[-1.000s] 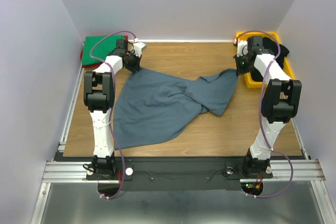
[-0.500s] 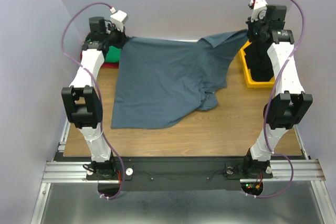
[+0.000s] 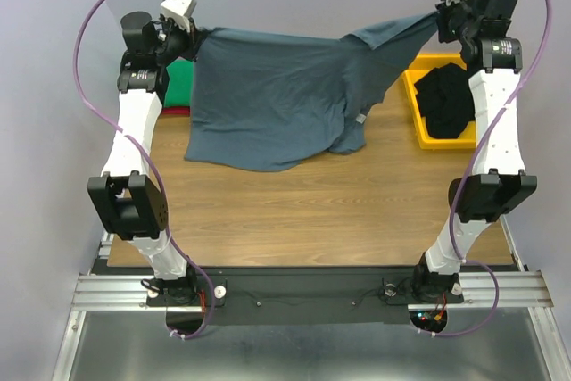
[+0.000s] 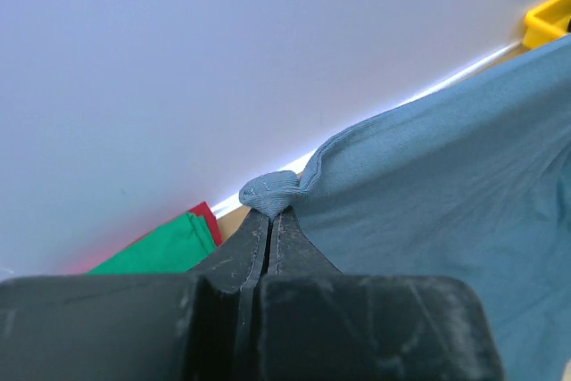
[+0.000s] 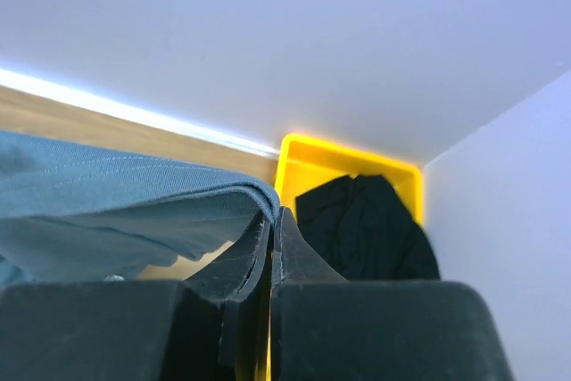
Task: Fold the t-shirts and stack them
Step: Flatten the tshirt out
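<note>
Left gripper (image 3: 191,36): clenched on a bunched corner of the slate blue-grey soft cloth t-shirt (image 3: 277,86), high above the wooden surface (image 3: 312,211).
Right gripper (image 3: 443,22): clenched on the opposite edge of the same shirt, at similar height.
Shirt position: strung between both grippers, its body draping below them.
Progress: early. This shirt is spread in the air, not yet laid flat, with no fold made.
Likely done: green cloth t-shirt (image 3: 182,83) on a red cloth t-shirt (image 3: 175,111), below the left gripper; apparently the stack.
Remaining: black cloth t-shirts (image 3: 451,100) heaped in the yellow plastic bin (image 3: 411,95), below the right gripper.
Obstruction: the cloth is twisted and bunched toward the right gripper's side; judged to need straightening before folding.
</note>
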You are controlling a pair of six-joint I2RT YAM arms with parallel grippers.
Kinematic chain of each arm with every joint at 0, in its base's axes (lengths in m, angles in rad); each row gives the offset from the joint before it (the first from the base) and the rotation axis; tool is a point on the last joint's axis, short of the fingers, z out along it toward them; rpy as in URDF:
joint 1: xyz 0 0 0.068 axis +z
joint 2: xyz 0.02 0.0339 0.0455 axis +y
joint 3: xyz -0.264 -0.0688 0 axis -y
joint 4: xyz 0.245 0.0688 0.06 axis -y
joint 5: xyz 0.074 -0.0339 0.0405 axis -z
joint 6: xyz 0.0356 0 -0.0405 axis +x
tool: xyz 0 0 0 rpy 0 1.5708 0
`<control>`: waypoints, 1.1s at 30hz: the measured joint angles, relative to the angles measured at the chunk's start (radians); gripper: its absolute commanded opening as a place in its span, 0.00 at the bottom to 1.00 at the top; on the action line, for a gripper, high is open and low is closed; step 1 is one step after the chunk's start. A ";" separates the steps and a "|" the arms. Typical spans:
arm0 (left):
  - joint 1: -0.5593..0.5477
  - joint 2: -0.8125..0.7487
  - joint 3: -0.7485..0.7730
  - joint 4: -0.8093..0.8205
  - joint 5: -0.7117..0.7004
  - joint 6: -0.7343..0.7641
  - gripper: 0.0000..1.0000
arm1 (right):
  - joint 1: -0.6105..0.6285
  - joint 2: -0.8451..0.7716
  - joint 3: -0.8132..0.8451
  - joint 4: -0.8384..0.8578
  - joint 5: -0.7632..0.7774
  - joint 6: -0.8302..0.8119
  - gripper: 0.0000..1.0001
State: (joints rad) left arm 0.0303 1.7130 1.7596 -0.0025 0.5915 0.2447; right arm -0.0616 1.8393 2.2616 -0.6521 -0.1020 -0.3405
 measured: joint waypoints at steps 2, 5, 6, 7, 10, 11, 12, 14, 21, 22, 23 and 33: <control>0.000 -0.008 0.000 0.013 0.007 -0.015 0.00 | 0.000 -0.006 0.020 0.003 0.008 -0.002 0.01; 0.002 -0.034 0.000 0.014 0.027 -0.033 0.00 | 0.000 -0.027 0.032 0.008 0.019 -0.004 0.01; 0.003 -0.049 -0.006 0.016 0.034 -0.039 0.00 | 0.000 -0.039 0.032 0.008 0.023 -0.004 0.01; 0.005 -0.078 -0.021 0.016 0.044 -0.044 0.00 | 0.000 -0.051 0.032 0.008 0.026 -0.004 0.01; 0.006 -0.174 -0.076 0.021 0.065 -0.054 0.00 | 0.000 -0.111 0.032 0.007 0.037 -0.004 0.01; 0.006 -0.217 -0.098 0.022 0.071 -0.057 0.00 | 0.000 -0.140 0.031 0.008 0.042 -0.003 0.00; 0.006 -0.254 -0.117 0.024 0.074 -0.060 0.00 | 0.000 -0.169 0.026 0.009 0.045 -0.003 0.01; 0.006 -0.338 -0.153 0.029 0.087 -0.066 0.00 | 0.000 -0.241 0.018 0.010 0.052 -0.003 0.01; 0.011 -0.572 -0.236 0.055 0.120 -0.103 0.00 | 0.000 -0.461 0.018 0.043 0.088 -0.001 0.01; 0.011 -0.592 -0.241 0.061 0.119 -0.105 0.00 | 0.000 -0.476 0.022 0.047 0.092 -0.002 0.01; 0.011 -0.610 -0.245 0.064 0.120 -0.109 0.00 | 0.000 -0.486 0.025 0.053 0.095 -0.004 0.01; 0.011 -0.606 -0.257 0.148 0.119 -0.155 0.00 | 0.000 -0.413 0.047 0.101 0.101 -0.024 0.01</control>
State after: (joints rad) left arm 0.0410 1.1069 1.5024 0.1455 0.7105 0.0898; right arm -0.0616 1.4261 2.3089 -0.5510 -0.0006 -0.3641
